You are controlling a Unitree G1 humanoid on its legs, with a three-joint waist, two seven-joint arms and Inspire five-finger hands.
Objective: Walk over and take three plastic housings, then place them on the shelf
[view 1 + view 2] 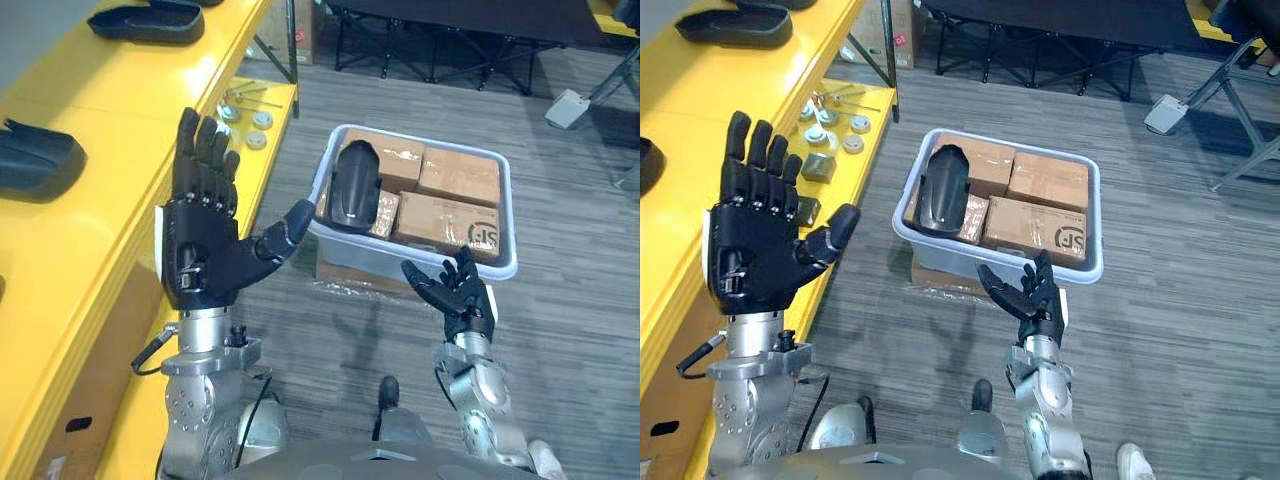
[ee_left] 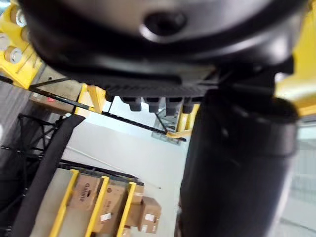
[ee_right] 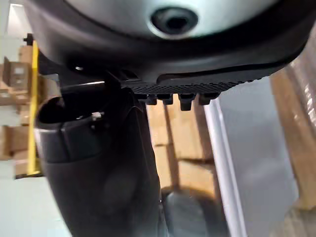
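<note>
A black plastic housing (image 1: 354,186) lies inside the pale bin (image 1: 505,266) on the floor, resting on cardboard boxes (image 1: 456,200). More black housings lie on the yellow shelf (image 1: 120,140), at the back and at the left edge. My left hand (image 1: 205,240) is raised beside the shelf, palm facing away, fingers straight and spread, holding nothing. My right hand (image 1: 456,290) hovers lower, just in front of the bin's near rim, open and empty. The bin's rim and the housing (image 3: 190,212) show past the right hand in its wrist view.
Small round metal parts (image 1: 250,122) and hex keys (image 1: 250,95) lie on the shelf's lower yellow ledge. A flat cardboard box (image 1: 350,270) sits under the bin. Black folding frames (image 1: 430,40) stand at the back, and a grey pedal (image 1: 567,107) lies at the far right.
</note>
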